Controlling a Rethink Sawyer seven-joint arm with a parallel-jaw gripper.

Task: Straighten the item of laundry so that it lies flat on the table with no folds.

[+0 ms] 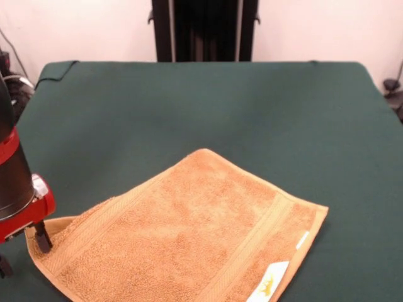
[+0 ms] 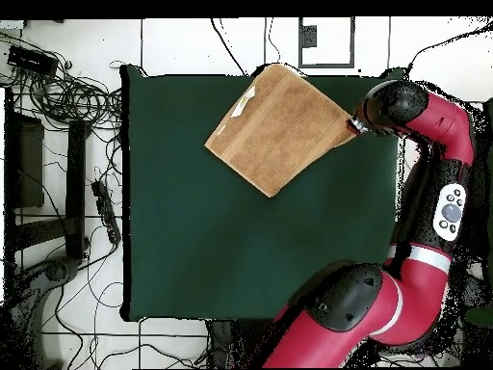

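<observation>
- Orange-tan terry towel lies spread on the green table, turned like a diamond, at the table's front edge in the front view; its lower part runs out of that picture.
- From overhead the towel sits at one long edge of the table, far from the robot's base, with one corner at or just past that edge.
- Most of it looks flat. Woven bands run along two opposite edges, and a white label with a yellow mark sits on one of them.
- The corner by the arm is not flat: the edge there curls up or doubles over into a small lip.
- The gripper is at that corner. One dark finger stands on or against the cloth; the other shows at the front view's left edge, apart from it and off the cloth, so the gripper is open and not pinching the corner.
- Risk: if the corner is held and pulled outward, the whole towel could slide further over the table edge and hang or drop off, since it lies so close to the rim already.
- Risk: a push toward the middle would likely bunch the cloth and make new folds.
- Risk: moving away with the lip doubled would leave a fold at that corner.
- Risk: terry may snag on the finger and lift as the arm rises.
</observation>
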